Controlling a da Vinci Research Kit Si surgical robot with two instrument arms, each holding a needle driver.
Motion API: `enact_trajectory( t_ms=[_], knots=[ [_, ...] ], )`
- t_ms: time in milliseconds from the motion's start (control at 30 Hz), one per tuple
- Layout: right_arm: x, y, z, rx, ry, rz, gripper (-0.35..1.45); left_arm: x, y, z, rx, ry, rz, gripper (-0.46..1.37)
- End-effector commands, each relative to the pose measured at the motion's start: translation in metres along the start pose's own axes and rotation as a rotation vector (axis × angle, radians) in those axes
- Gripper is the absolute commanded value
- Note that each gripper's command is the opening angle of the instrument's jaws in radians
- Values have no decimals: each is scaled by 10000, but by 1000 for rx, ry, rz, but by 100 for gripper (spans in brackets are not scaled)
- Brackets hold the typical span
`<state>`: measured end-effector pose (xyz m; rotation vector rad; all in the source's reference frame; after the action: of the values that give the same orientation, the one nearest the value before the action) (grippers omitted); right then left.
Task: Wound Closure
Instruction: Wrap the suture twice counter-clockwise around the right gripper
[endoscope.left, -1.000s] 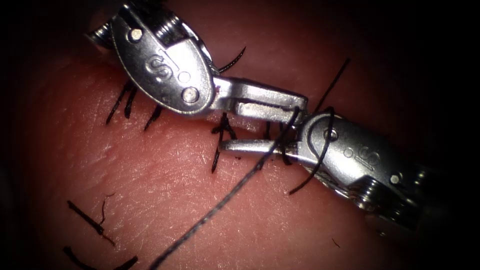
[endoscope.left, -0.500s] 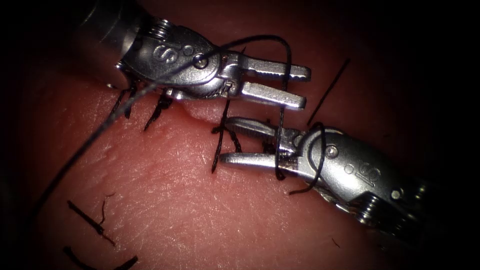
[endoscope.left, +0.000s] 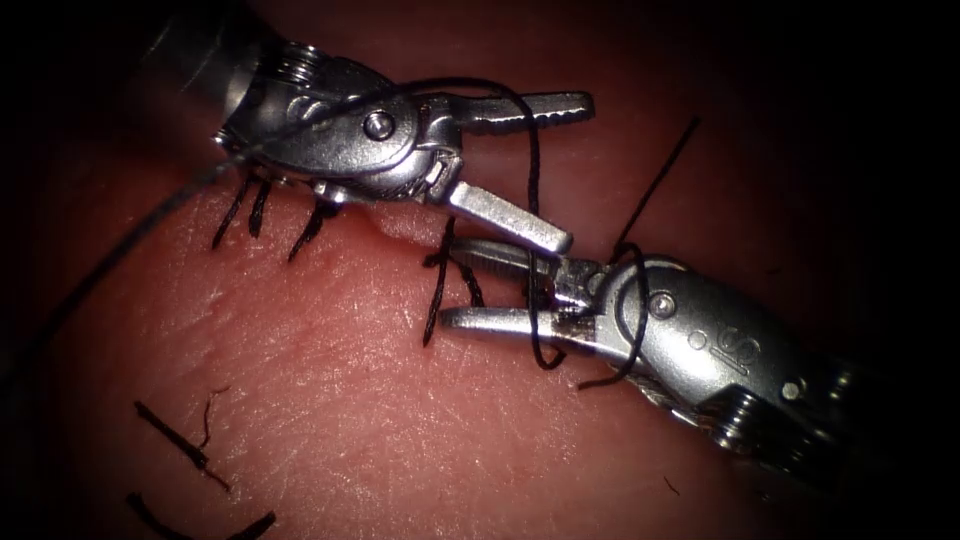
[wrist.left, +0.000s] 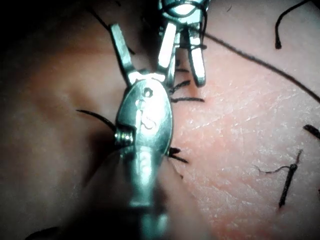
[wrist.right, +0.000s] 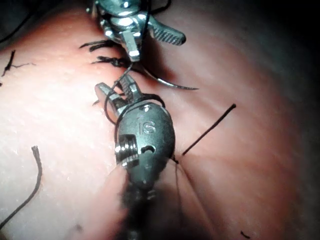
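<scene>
The left hand (endoscope.left: 579, 170) stood with its jaws wide apart over the stitched cut (endoscope.left: 400, 225) in the tissue (endoscope.left: 330, 400), clamping nothing. The thread (endoscope.left: 531, 170) ran in from the left, lay over that tool's wrist, arched across between its spread jaws and dropped down. There it crossed the right hand (endoscope.left: 452, 282), whose jaws were also apart and gripped nothing. It ended in a small loop just below the lower jaw, and another turn lay around the right tool's wrist. In the right wrist view a thin curved sliver, probably the needle (wrist.right: 170, 85), lay free of both hands just beside the left tool. Whether its end sat in the tissue could not be told. Cut ends of thread (endoscope.left: 180, 445) lay on the tissue well apart from the tools.
</scene>
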<state>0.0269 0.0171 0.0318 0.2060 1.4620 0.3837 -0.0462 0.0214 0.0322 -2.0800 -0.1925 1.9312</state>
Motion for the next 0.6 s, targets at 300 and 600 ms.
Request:
enact_trajectory(
  t_ms=[300,600],
  knots=[
    [-3,0,2,0,0,-3,16,12,-9,-2,13,-10,0,32],
    [-7,-1,2,1,-5,-6,16,31,-20,2,15,-18,15,39]
  ],
)
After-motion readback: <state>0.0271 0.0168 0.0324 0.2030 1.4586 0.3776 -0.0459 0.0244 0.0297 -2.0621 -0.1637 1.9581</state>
